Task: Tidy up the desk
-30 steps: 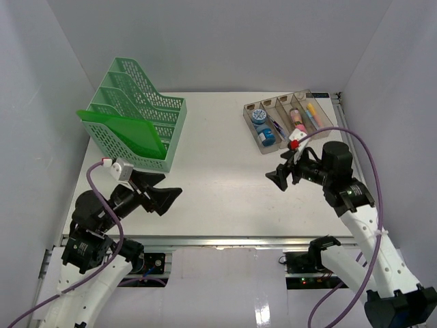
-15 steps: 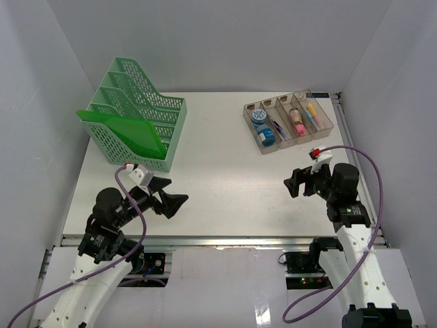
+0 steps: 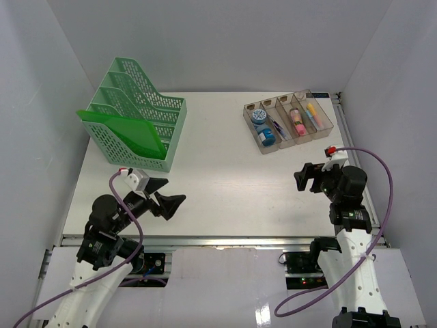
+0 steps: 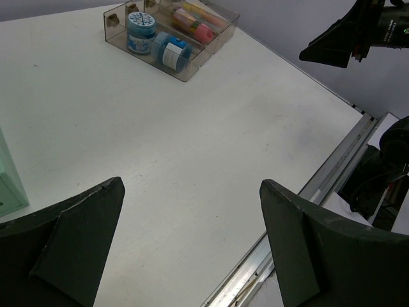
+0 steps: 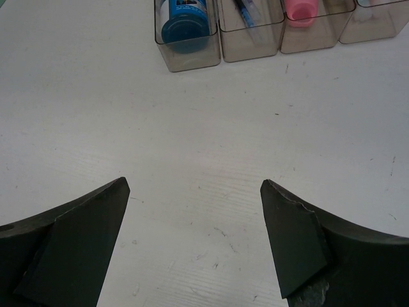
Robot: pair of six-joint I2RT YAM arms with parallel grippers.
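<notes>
Ahead of the right gripper (image 3: 306,179), past a stretch of bare white desk (image 3: 225,164): clear compartmented tray (image 3: 247,111), four long bays side by side, open on top.
- Bay at the gripper's far left: blue tub (image 5: 185,19) at the near end; round tin (image 3: 259,116) with a patterned blue-and-white lid just behind it.
- Second bay: pens (image 5: 245,9), dark blue, lying lengthwise.
- Third bay: pink item (image 5: 300,7), kind not legible.
- Fourth bay, farthest right: yellow item (image 3: 311,111), slender, lying lengthwise.

Right gripper: jaws spread wide, nothing between them, raised off the desk.

Beyond the left gripper (image 3: 167,196) and slightly to its left: mint-green mesh file rack (image 3: 147,113), upright, several stepped slots; green folder (image 3: 123,130) standing in the slot nearest the gripper; other slots not seen into.

Left gripper: jaws at full spread, empty, raised off the desk, well apart from the rack.

Desk: beneath both grippers, running ahead of them to the far wall; metal rail along its near edge, behind the grippers.
</notes>
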